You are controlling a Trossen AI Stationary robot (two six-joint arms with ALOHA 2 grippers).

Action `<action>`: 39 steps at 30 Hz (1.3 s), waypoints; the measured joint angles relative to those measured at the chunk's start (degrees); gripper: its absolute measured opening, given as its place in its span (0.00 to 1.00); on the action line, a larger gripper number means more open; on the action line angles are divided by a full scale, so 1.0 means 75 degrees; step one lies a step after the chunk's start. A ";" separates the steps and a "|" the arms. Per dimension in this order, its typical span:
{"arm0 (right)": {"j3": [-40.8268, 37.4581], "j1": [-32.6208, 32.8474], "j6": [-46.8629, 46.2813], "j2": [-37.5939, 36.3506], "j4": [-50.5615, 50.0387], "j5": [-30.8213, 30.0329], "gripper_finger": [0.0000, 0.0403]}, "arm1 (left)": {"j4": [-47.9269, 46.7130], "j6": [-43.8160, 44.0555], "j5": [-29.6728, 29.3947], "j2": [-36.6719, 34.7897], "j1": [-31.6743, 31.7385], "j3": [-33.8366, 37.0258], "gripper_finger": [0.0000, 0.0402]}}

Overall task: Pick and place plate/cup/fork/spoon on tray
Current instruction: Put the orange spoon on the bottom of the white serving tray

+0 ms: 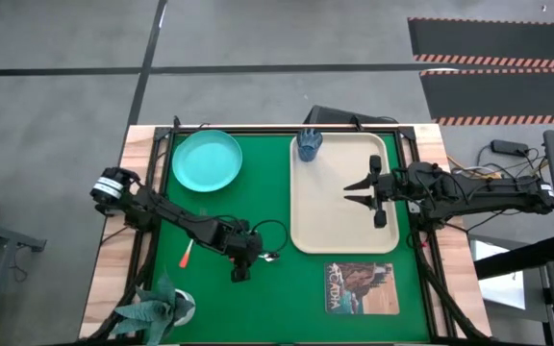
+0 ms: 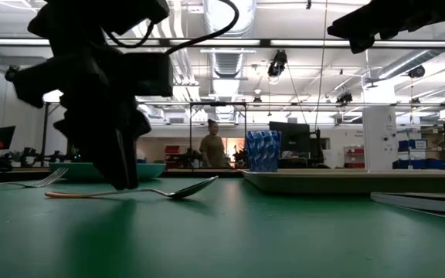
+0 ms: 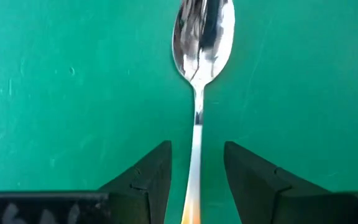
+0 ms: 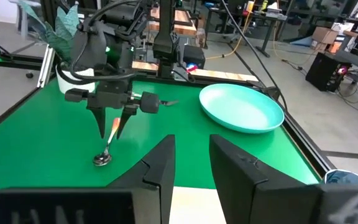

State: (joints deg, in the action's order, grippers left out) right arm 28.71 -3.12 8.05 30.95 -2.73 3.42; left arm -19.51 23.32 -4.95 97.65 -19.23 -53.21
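Note:
The spoon [image 3: 202, 37] lies on the green mat, bowl toward the tray; it also shows in the low view [image 2: 194, 188]. My left gripper [image 3: 196, 152] points down over it, open, one finger on each side of the handle [image 3: 194, 168] with a gap on both sides. The fork [image 1: 188, 254] lies on the mat to its left. The turquoise plate [image 1: 206, 160] rests on the mat at the far left. The blue cup [image 1: 309, 144] stands on the beige tray [image 1: 344, 231] at its far left corner. My right gripper [image 1: 357, 191] hovers open and empty over the tray.
A printed picture card [image 1: 362, 286] lies on the mat near the tray's near edge. A small potted plant [image 1: 157, 306] stands at the near left corner. A person [image 2: 212, 150] stands in the room beyond the table.

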 joint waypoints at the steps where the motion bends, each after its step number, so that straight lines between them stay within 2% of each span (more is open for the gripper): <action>1: 0.0000 0.0000 -0.0007 0.0002 -0.0002 0.0000 0.22 | -0.0014 -0.0016 -0.0077 0.0061 -0.0003 0.0000 0.33; 8: 0.0000 -0.0002 -0.0011 0.0002 -0.0008 -0.0003 0.22 | -0.0061 -0.0039 -0.0255 0.0095 -0.0008 -0.0006 0.28; 19: 0.0000 -0.0002 -0.0011 0.0002 -0.0008 -0.0015 0.20 | -0.0067 -0.0023 -0.0213 0.0095 -0.0020 0.0013 0.03; 24: 0.0000 -0.0002 -0.0011 0.0002 -0.0010 -0.0015 0.21 | -0.0061 -0.0205 -0.0204 0.0088 -0.0023 0.0012 0.02; 29: 0.0000 -0.0002 -0.0011 0.0002 -0.0040 -0.0006 0.22 | -0.0024 -0.1028 -0.0180 -0.0067 -0.0029 -0.0051 0.01; 39: 0.0000 -0.0002 0.0010 0.0062 -0.0189 0.0003 0.20 | 0.1694 -0.3027 -0.0144 -0.1350 0.0001 -0.0058 0.00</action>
State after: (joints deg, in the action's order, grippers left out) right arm 28.71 -3.14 8.12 31.41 -4.15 3.44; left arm -6.80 0.62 -6.03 87.53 -19.22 -53.65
